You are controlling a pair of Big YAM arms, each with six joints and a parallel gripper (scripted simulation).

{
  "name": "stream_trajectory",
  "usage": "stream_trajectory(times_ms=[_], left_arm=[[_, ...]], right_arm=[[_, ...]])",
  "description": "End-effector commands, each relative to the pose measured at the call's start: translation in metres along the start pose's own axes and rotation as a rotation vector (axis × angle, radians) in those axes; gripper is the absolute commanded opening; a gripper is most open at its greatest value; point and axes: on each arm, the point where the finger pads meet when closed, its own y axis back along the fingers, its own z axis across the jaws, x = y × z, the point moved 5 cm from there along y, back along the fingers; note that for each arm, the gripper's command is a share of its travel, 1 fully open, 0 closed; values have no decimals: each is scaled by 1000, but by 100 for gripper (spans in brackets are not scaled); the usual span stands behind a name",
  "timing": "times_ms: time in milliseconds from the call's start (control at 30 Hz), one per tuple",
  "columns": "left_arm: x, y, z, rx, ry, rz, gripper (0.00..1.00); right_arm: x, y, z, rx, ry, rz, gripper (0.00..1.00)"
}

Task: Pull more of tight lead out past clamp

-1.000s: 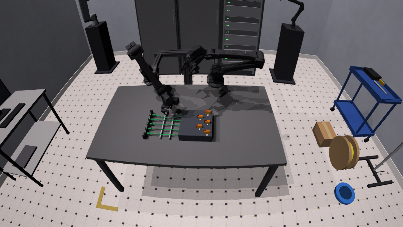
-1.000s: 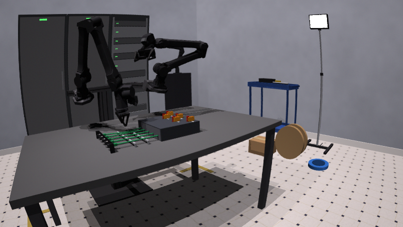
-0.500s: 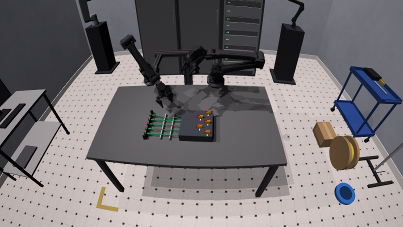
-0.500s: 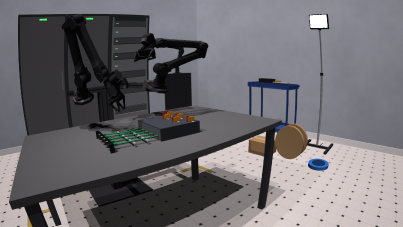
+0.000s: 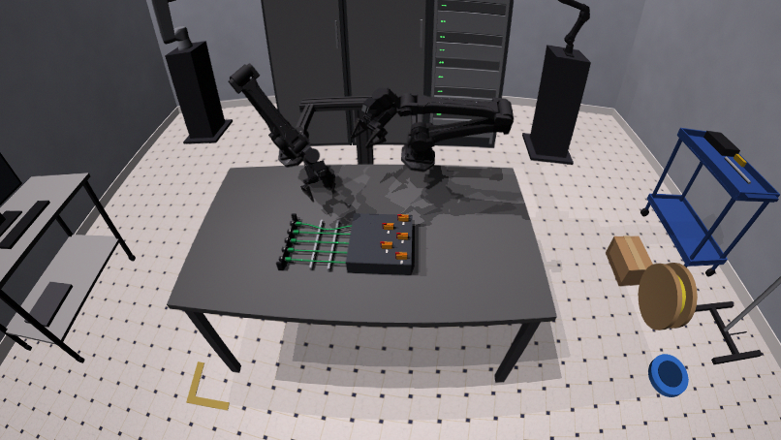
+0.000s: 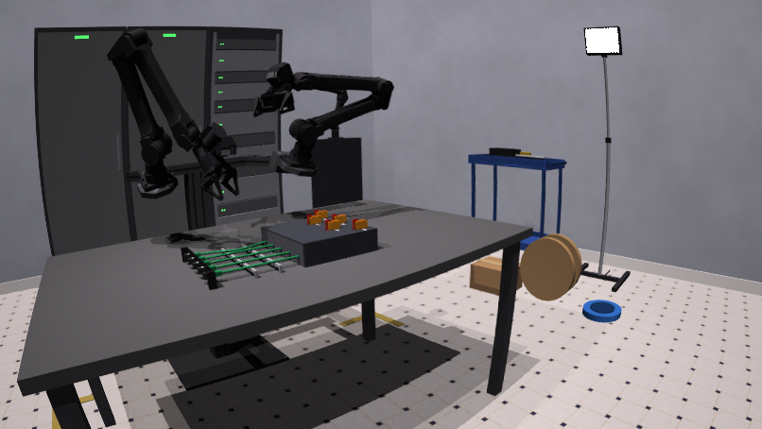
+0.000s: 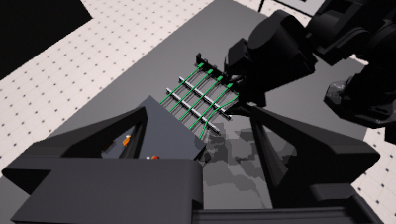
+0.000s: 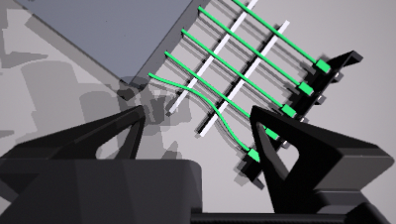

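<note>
Five green leads side by side; four near straight, one end lead bowed. Green plugs seated in black strip. Five orange handles, red-tipped, staggered atop dark box.
</note>
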Motion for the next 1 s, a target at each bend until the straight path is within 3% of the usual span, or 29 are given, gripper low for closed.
stream_trajectory(times_ms=[0, 100, 200, 300, 500, 733, 967], left_arm=[[-13, 2, 2, -1, 16, -13, 100], [-11, -3, 2, -11, 4, -14, 100], [19, -14, -5, -6, -28, 4, 100], [28, -18, -6, -2, -30, 5, 100], [82, -36, -13, 24, -42, 7, 100], [121, -42, -15, 43, -49, 7, 100], [119, -43, -15, 54, -21, -14, 100]], right_arm=[[-4, 0, 5, -11, -3, -13, 100], [-5, -7, -2, 4, 47, 13, 66], [-2, -18, -6, -15, 171, 67, 32], [-1, -24, -8, -30, 224, 93, 32], [3, -70, -19, -152, 518, 274, 32], [7, -114, -28, -250, 763, 439, 32], [9, -138, -30, -295, 880, 530, 32]])
